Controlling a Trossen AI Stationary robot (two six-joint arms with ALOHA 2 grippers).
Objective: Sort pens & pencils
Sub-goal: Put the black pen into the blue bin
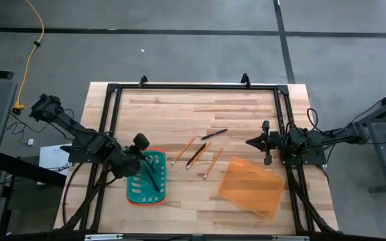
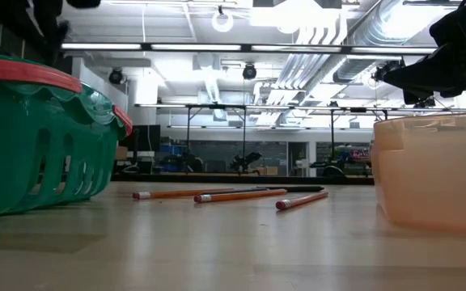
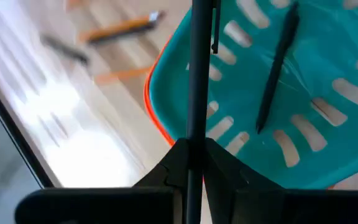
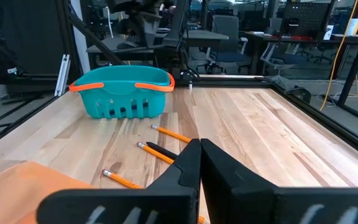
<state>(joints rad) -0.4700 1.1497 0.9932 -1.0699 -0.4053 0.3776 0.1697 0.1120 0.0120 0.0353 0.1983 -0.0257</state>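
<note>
My left gripper (image 1: 143, 158) hangs over the teal basket (image 1: 146, 179) and is shut on a dark pen (image 3: 196, 74). A second dark pen (image 3: 277, 74) lies on the basket's floor. On the table between the basket and the orange bin (image 1: 250, 187) lie three orange pencils (image 1: 183, 151) (image 1: 203, 150) (image 1: 213, 163) and two dark pens (image 1: 214, 134) (image 1: 194, 158). My right gripper (image 1: 249, 142) is shut and empty at the table's right, clear of them all. My left gripper pinches one end of the pen (image 3: 195, 134) between its two fingers. The pen runs straight out past the fingertips, in line with them, its clip (image 3: 215, 31) farther out. It is held above the basket's floor; its far end is out of the picture.
The basket has a red-orange rim (image 3: 157, 118) and slotted walls. The see-through orange bin (image 2: 435, 170) stands near the front right. A black frame (image 1: 193, 87) borders the table. Bare wood lies toward the far edge.
</note>
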